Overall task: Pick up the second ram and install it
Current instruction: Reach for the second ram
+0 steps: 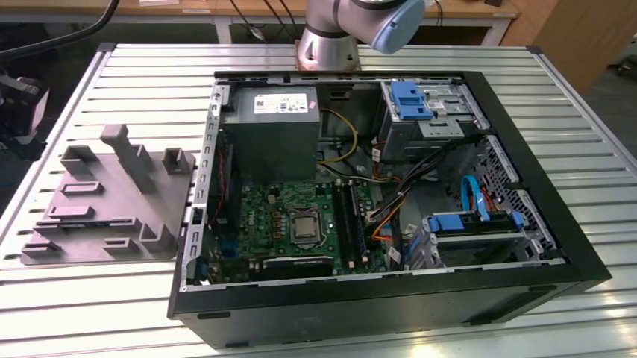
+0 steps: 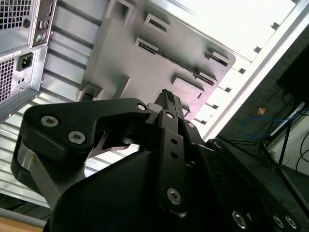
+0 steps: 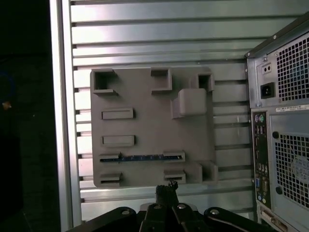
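Ram (image 3: pixel 142 157): target. My gripper (image 3: pixel 166 187) hangs clenched and empty; just ahead of it the stick lies edge-up in a slot of the grey holder (image 3: pixel 145 96). My judgement: open wide, centre on its long edge, descend square, grip lightly.

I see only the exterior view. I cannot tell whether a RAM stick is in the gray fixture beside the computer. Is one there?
Observer: Yes. In the first wrist view, one RAM stick lies in a long slot of the gray fixture.
Operator: And where is the gripper?
Observer: In both wrist views the gripper hangs above the fixture, apart from the stick.
Operator: What is beside the fixture there?
Observer: The computer case's rear panel, with its power socket.
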`<action>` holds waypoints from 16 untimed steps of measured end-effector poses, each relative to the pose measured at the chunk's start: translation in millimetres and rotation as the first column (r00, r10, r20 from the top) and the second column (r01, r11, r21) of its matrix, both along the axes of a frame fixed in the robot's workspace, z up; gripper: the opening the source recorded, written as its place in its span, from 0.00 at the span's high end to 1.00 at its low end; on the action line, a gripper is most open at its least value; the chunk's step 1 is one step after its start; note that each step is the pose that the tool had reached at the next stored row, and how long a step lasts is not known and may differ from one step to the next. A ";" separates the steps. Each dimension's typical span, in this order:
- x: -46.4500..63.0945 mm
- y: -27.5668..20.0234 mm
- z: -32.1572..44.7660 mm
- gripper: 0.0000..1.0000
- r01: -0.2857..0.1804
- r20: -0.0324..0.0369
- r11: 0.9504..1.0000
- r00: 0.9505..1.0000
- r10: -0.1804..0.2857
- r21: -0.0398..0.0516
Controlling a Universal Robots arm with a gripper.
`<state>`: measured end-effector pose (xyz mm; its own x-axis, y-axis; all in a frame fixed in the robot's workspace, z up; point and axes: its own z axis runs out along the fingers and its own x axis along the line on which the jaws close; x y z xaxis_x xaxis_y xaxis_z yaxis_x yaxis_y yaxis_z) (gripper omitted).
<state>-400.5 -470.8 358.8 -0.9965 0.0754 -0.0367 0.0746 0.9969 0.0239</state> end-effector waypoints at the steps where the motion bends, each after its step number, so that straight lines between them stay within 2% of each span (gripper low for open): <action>1: 0.0 -1.6 -0.7 0.90 0.000 0.000 1.000 1.000 0.000 0.000; 3: 0.0 -5.1 -2.0 0.90 0.000 0.000 1.000 1.000 0.000 0.000; 5: 0.0 -6.6 -4.5 0.90 0.000 0.000 1.000 1.000 0.000 0.000; 16: 0.0 -7.4 -22.7 0.90 0.000 0.000 1.000 1.000 0.000 0.000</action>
